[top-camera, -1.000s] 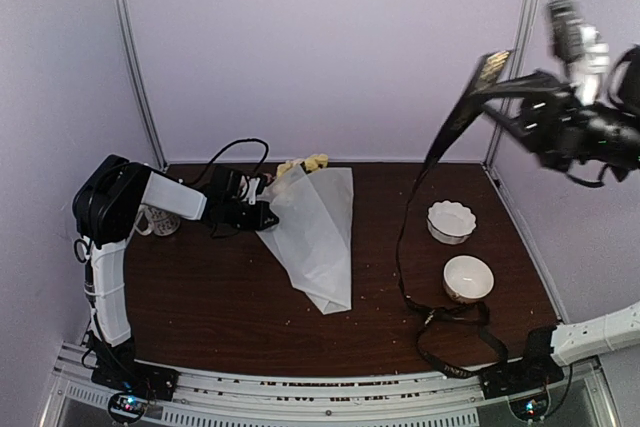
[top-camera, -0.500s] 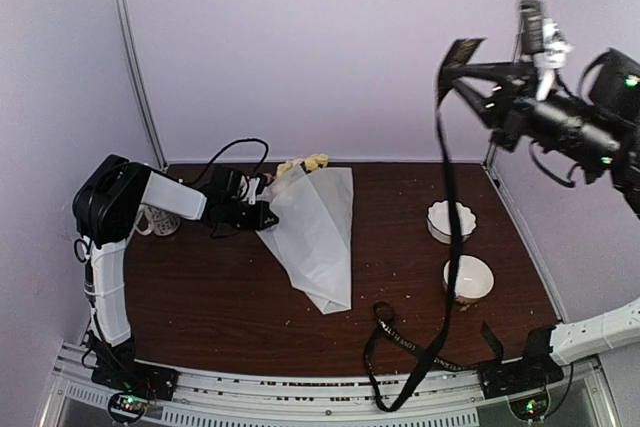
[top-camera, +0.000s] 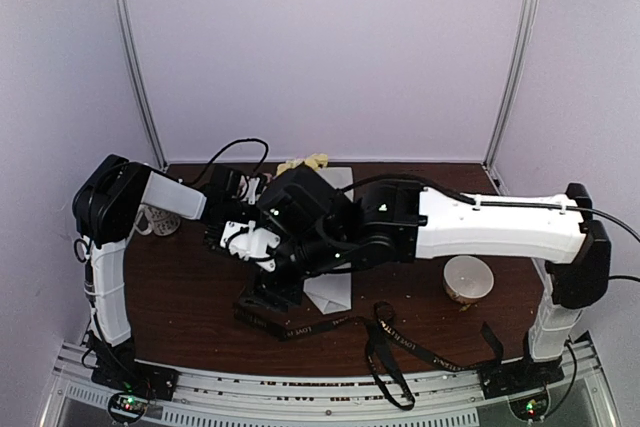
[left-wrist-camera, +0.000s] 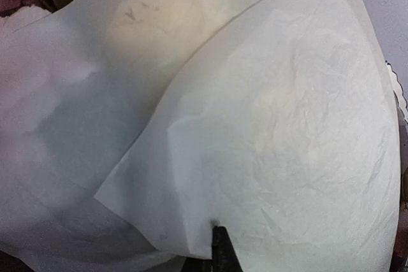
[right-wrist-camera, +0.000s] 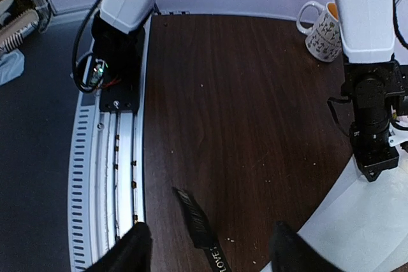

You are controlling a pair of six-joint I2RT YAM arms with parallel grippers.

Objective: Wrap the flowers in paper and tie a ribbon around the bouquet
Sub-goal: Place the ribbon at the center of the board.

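Your right arm [top-camera: 480,227] stretches across the middle of the table [top-camera: 190,297] from right to left, barring any pass over the paper [top-camera: 330,292]. The left arm [top-camera: 170,197] and mug [top-camera: 160,219] crowd the far left. The ribbon [top-camera: 400,342] sprawls along the near edge beside a bowl [top-camera: 467,277]; bare wood lies open at near left.

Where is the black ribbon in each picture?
Top view: the ribbon lies low in the middle, along the front of the table.
Left wrist view: not in it.
Right wrist view: bottom middle.
Shared landmark: the paper, which fills the left wrist view and shows bottom right in the right wrist view.
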